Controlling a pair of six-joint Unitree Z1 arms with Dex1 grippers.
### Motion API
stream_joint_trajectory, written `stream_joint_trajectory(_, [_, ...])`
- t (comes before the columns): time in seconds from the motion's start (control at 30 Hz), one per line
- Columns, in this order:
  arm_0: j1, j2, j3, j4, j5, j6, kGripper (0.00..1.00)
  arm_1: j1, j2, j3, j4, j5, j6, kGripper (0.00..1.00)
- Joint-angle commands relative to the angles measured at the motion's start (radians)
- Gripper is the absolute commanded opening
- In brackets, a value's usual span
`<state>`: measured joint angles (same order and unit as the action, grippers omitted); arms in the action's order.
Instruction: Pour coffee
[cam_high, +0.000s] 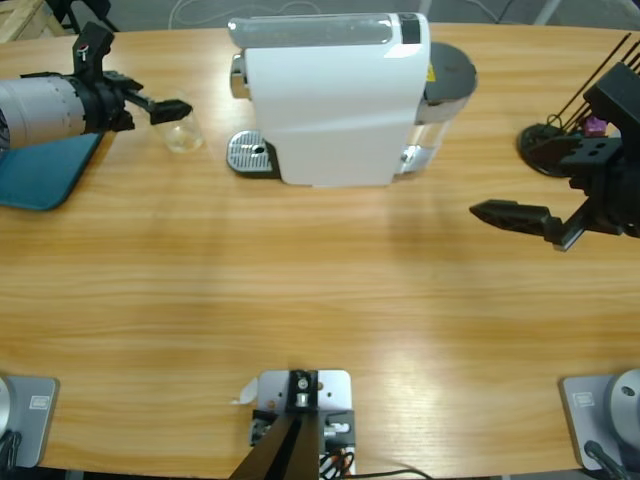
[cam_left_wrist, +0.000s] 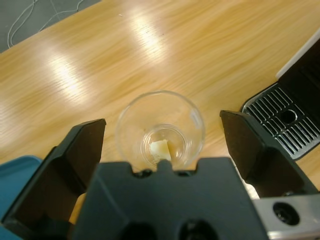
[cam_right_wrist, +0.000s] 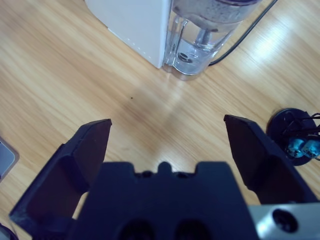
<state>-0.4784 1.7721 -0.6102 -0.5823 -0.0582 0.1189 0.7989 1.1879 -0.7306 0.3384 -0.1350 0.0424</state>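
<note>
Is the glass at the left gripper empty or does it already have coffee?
Not empty, but no coffee: the left wrist view looks into the upright clear glass and shows a small pale chunk at the bottom, no dark liquid.

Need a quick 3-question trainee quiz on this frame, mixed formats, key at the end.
1. True or false: the left gripper is shut on the clear glass.
2. The drip tray sits at which side of the white coffee machine in the high view? A) left B) right
3. Fill in: the right gripper hangs over bare ____.

Key: 1 false, its jaws stand open either side of the glass. 2 A. 3 table.
</note>
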Motion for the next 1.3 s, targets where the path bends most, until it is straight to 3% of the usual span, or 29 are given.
stream_joint_trajectory(0.03, [0.015, 0.080, 0.025, -0.033, -0.009, -0.001, 0.996, -0.024, -0.011, 0.033, -0.010, 0.025, 0.009, 1.000])
stream_joint_trajectory(0.6, [0.031, 0.133, 0.027, -0.051, -0.009, -0.022, 0.986, -0.029, -0.005, 0.037, -0.016, 0.026, 0.008, 1.000])
stream_joint_trajectory(0.77, [0.035, 0.137, 0.027, -0.056, -0.009, -0.024, 0.795, -0.029, -0.007, 0.037, -0.016, 0.026, 0.008, 1.000])
stream_joint_trajectory(0.87, [0.035, 0.141, 0.031, -0.056, -0.020, -0.021, 0.561, -0.029, -0.007, 0.037, -0.016, 0.026, 0.008, 1.000])
stream_joint_trajectory(0.93, [0.035, 0.141, 0.033, -0.056, -0.034, -0.018, 0.480, -0.029, -0.007, 0.037, -0.016, 0.026, 0.008, 1.000])
stream_joint_trajectory(1.07, [0.022, 0.135, 0.044, -0.056, -0.055, -0.005, 0.480, -0.029, -0.008, 0.037, -0.016, 0.026, 0.008, 1.000])
stream_joint_trajectory(1.3, [-0.079, 0.006, 0.056, -0.036, -0.081, 0.057, 0.476, -0.029, -0.009, 0.039, -0.022, 0.025, 0.008, 1.000])
